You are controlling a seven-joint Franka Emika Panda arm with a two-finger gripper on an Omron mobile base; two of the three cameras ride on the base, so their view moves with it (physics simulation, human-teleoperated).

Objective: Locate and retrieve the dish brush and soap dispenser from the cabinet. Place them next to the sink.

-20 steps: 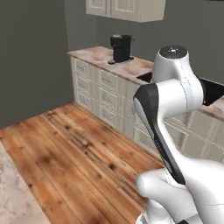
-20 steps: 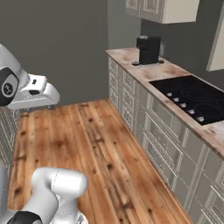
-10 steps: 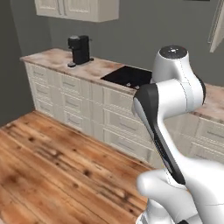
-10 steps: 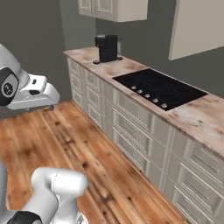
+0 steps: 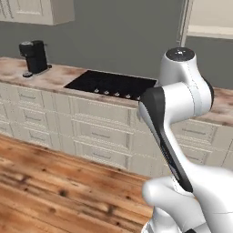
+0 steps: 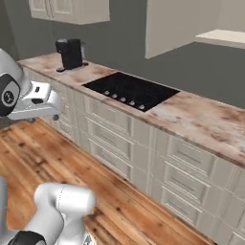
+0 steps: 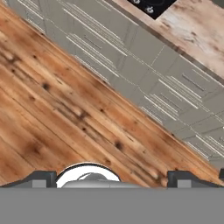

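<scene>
The cabinet (image 5: 210, 18) hangs at the upper right, a cream wall unit with a pale shelf; in the right base view its door (image 6: 178, 25) stands open beside the shelf (image 6: 223, 37). My gripper (image 7: 113, 177) is open and holds nothing, its two dark fingertips (image 7: 42, 178) far apart, looking down at the wood floor and the drawer fronts. The hand (image 6: 37, 99) hovers over the floor, well short of the counter. The dish brush, the soap dispenser and the sink are out of view.
A black glass cooktop (image 5: 112, 84) (image 6: 132, 90) is set into the marbled counter (image 6: 201, 115). A black coffee machine (image 5: 33, 56) (image 6: 71, 52) stands at the counter's left end. Cream drawer fronts (image 5: 100, 132) run below, and wood floor (image 7: 57, 113) lies in front.
The whole picture has shifted as the base moves: coffee machine and cooktop slid left, and the open cabinet with its shelf came into view. The arm's pose is unchanged.
</scene>
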